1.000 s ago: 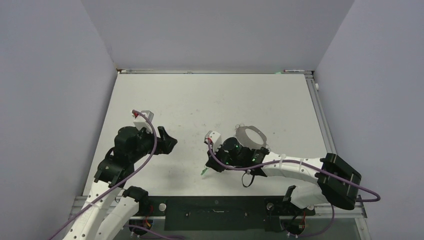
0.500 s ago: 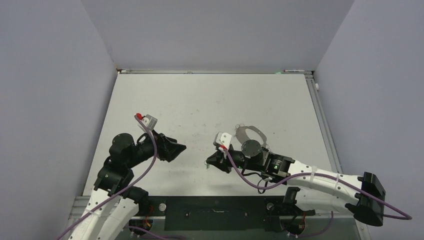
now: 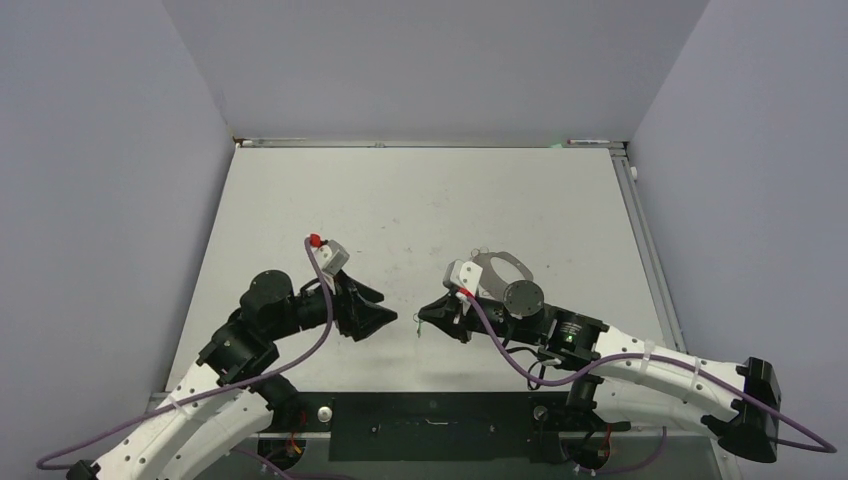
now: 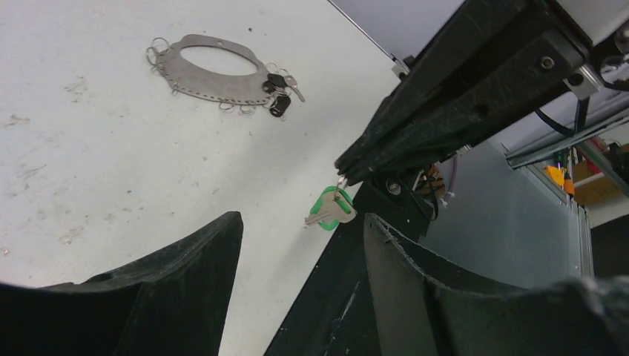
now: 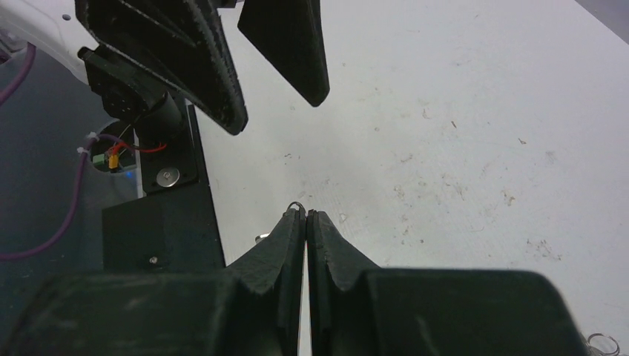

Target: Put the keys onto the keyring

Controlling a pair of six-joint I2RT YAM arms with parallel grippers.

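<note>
My right gripper point(image 3: 427, 312) point(image 5: 305, 213) is shut on the small wire ring of the green-headed key point(image 4: 331, 210). The key hangs below its fingertips, above the table, and shows as a green speck in the top view point(image 3: 418, 326). My left gripper point(image 3: 390, 318) point(image 4: 300, 216) is open and empty. It points at the key from the left, a short gap away. The keyring point(image 4: 215, 70) point(image 3: 497, 262), a flat pale grey oval loop, lies on the table behind the right arm. Dark-headed keys point(image 4: 276, 85) and small rings sit at its edge.
The black base plate point(image 3: 430, 425) runs along the table's near edge, below both grippers. Purple cables point(image 3: 300, 355) trail from each wrist. Grey walls close the table on three sides.
The left gripper has moved toward the right one near the table's front middle. The right one rose with the green key. The left one reached right and now faces it.
</note>
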